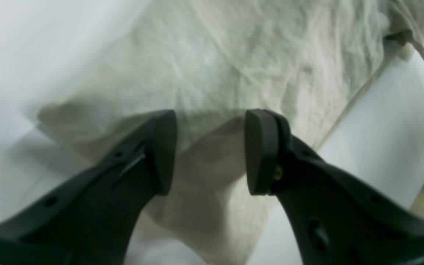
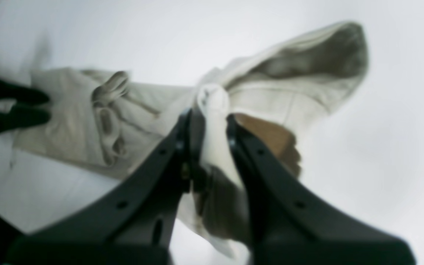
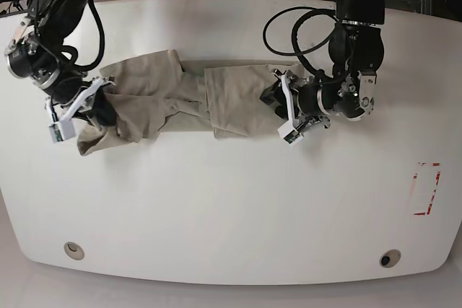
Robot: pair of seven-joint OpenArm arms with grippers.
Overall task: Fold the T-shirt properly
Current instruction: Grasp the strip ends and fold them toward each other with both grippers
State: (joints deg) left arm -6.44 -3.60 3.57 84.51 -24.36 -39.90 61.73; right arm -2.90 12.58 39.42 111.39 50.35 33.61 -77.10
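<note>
T-shirt lies between both arms on white table.

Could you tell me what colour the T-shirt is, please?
Plain beige T-shirt, no print; the base view shows it best.

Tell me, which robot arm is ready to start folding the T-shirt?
Probably the right one. The right gripper is already pinched shut on a bunch of the T-shirt at one end, so it can lift and fold. The left gripper hangs open over the other end, holding nothing.
</note>
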